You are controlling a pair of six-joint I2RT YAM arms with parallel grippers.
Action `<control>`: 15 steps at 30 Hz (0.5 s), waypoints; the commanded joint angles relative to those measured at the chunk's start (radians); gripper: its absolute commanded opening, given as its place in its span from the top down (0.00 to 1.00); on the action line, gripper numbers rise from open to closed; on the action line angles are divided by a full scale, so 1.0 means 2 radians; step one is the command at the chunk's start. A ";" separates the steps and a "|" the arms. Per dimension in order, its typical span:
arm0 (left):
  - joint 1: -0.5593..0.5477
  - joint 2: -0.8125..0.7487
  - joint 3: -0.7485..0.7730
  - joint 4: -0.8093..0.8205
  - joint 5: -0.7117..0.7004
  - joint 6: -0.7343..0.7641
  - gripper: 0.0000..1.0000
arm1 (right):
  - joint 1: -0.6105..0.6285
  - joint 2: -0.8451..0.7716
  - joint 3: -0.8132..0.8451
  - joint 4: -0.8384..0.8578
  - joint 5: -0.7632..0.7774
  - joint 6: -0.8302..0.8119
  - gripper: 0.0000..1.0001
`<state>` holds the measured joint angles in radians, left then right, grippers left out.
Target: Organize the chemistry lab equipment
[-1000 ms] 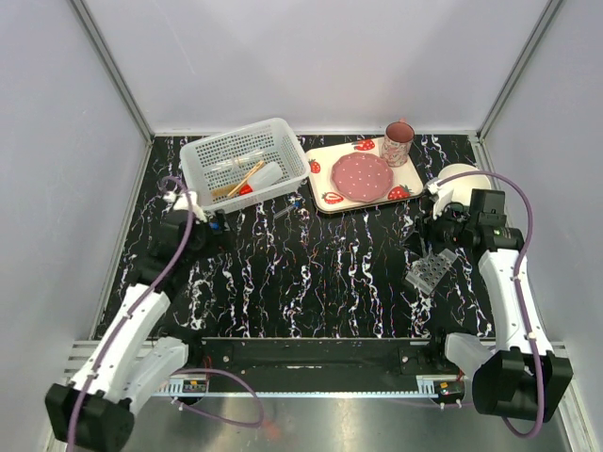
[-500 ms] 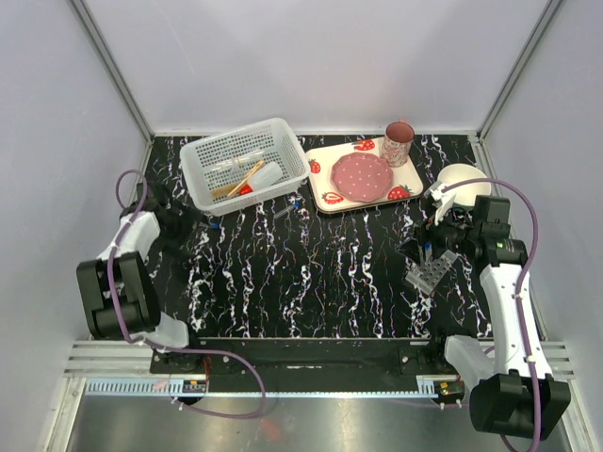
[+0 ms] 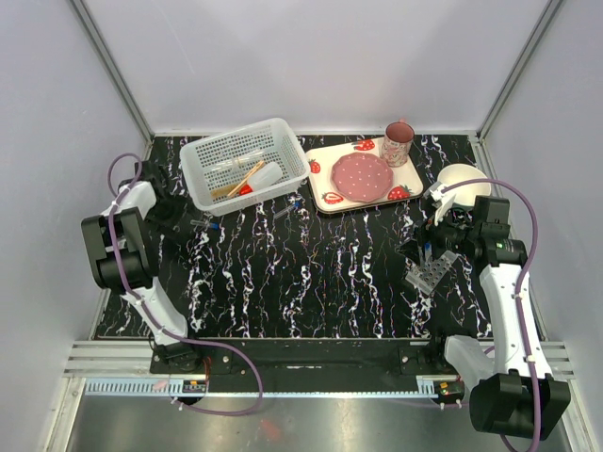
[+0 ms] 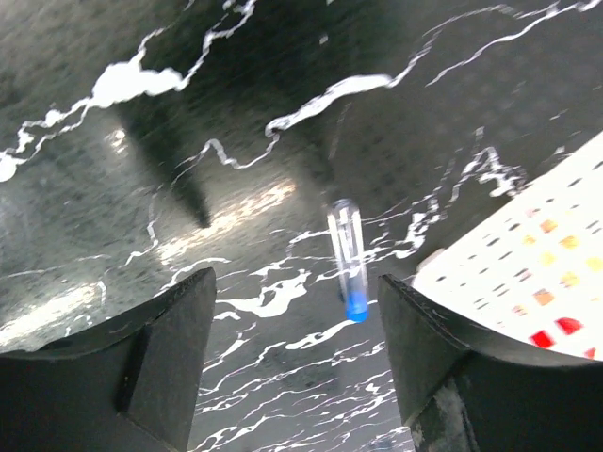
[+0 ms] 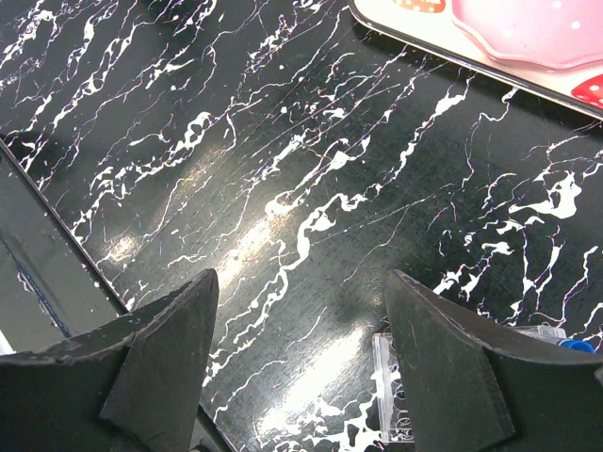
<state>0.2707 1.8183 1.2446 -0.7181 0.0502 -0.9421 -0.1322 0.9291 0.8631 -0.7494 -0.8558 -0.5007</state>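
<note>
Hovering low over the black, white-veined tabletop (image 3: 311,273), the left gripper (image 4: 294,287) has its fingers spread w/ nothing btwn them. A tiny clear vial w/ blue cap (image 4: 347,254) lies flat on the table just past the tips, close to the corner of the white perforated plastic basket (image 4: 528,273). In the top view that basket (image 3: 203,149) sits at back left and holds a white squeeze bottle w/ red cap (image 3: 264,176), a wooden-handled tool (image 3: 243,179) and clear plastic tubes (image 3: 236,162), all lying loose together. A few small bits (image 3: 285,214) lie on the table just in front of the basket, too small to identify. The right gripper (image 5: 301,282) is also spread and holds nothing. It hangs over bare tabletop, w/ the clear grid tube rack (image 3: 431,271) on the table just beside it, tilted in the top view. A corner of the rack (image 5: 391,377) shows in the right wrist view. Strawberry-print tray (image 3: 325,200) w/ pink plate (image 3: 363,176) and pink mug (image 3: 399,143) sits back centre, and a round white bowl (image 3: 462,177) is at far right.
</note>
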 commanded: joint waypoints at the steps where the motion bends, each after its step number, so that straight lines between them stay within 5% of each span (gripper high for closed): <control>1: 0.003 0.020 0.047 -0.011 -0.008 -0.012 0.29 | -0.001 -0.002 -0.001 0.009 -0.012 -0.007 0.23; 5: 0.004 0.043 0.061 -0.016 -0.002 -0.013 0.32 | -0.001 -0.002 -0.001 0.010 -0.012 -0.009 0.23; 9: 0.003 0.063 0.073 -0.017 0.020 -0.010 0.45 | -0.001 -0.002 -0.001 0.010 -0.013 -0.008 0.23; 15: 0.002 0.077 0.085 -0.019 0.024 -0.009 0.47 | -0.001 -0.001 -0.003 0.009 -0.017 -0.009 0.23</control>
<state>0.2722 1.9663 1.3647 -0.7441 0.0769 -0.9527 -0.1322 0.9295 0.8600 -0.7490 -0.8585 -0.5034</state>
